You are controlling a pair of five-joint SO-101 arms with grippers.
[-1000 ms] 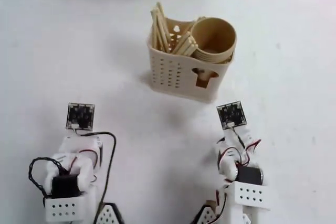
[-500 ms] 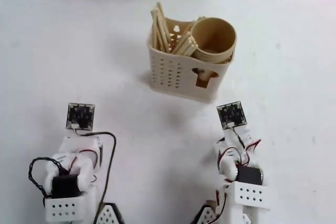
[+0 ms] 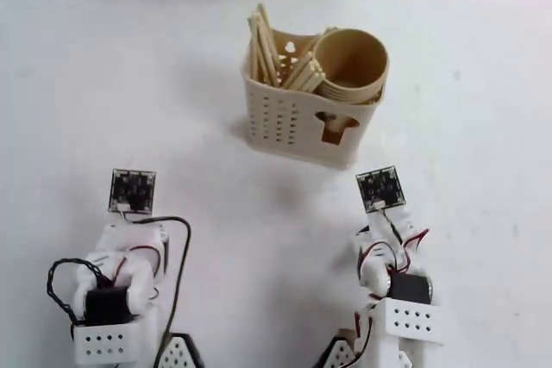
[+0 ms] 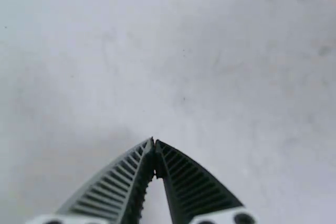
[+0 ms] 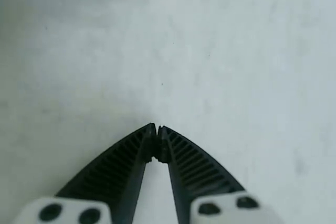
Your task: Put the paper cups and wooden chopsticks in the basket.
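Fingers (image 4: 118,187) touch on both arms, well apart from the basket (image 3: 293,122).

High view: fixed overhead, set well back, looking down over white counter (image 3: 86,84); left arm (image 3: 116,273) and right arm (image 3: 392,277) at near edge, basket (image 3: 297,122) toward far side. Left wrist view: mounted on left arm, very close to surface, aimed forward and down past left pincer (image 4: 154,145) at bare counter. Right wrist view: same mounting on right arm, equally close, aimed past right pincer (image 5: 157,129). Shared among all three: counter strip between arms and basket.
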